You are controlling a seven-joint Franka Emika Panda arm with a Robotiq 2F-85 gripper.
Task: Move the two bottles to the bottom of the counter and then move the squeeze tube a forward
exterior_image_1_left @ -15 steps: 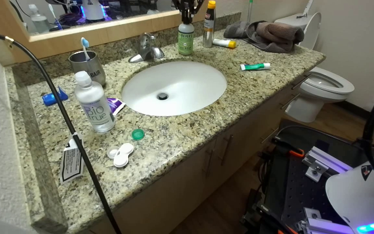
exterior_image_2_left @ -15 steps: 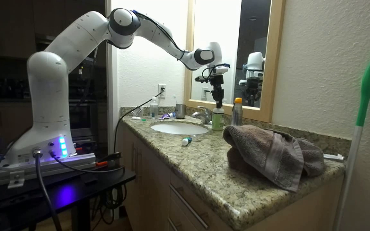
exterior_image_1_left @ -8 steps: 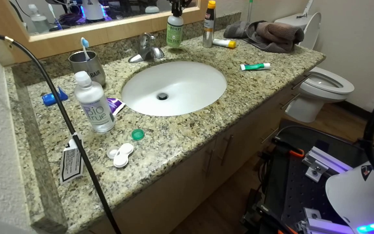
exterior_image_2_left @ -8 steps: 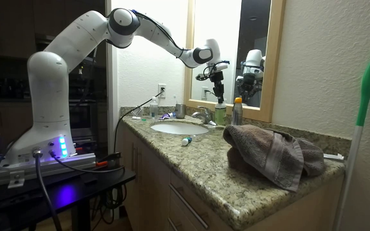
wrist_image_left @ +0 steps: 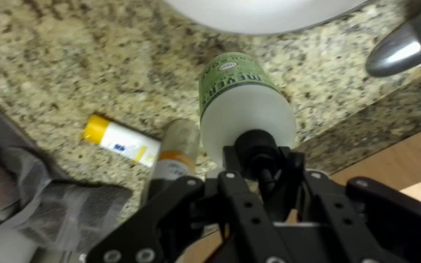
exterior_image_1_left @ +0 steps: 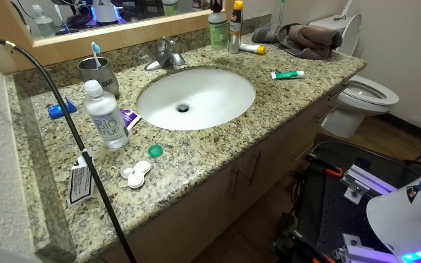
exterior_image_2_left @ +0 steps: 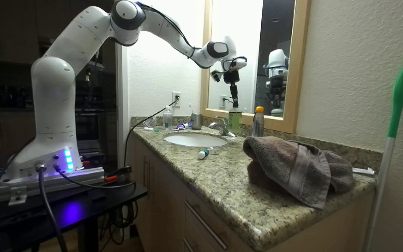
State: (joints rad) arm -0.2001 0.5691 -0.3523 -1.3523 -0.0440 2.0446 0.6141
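"Soap bottle [wrist_image_left: 247, 109] with the green label: where is it?"

"Over the back of the bench [exterior_image_1_left: 210, 146], nearly upright, between the faucet [exterior_image_1_left: 165, 54] and the slim bottle [exterior_image_2_left: 258, 122] with the yellow-orange cap in both exterior views. Its base looks lifted just clear of the bench."

"And the jaws?"

"Drawn in tight on its black pump [wrist_image_left: 256, 146]. The wrist view has them close up against the pump on either side, the bottle's pale shoulder just beyond."

"The slim bottle?"

"Upright on the bench, near the soap bottle but apart from it. A white tube [exterior_image_1_left: 249, 48] with a yellow cap lies just beside its base."

"The squeeze tube [exterior_image_1_left: 287, 75]?"

"Green and white, lying flat between the sink [exterior_image_1_left: 196, 96] and the grey towel [exterior_image_1_left: 305, 42]."

"And past the sink, on the other side?"

"A clear bottle [exterior_image_1_left: 106, 118] with a white cap, and near it a metal cup [exterior_image_1_left: 106, 73] with a toothbrush [exterior_image_1_left: 96, 54] in it."
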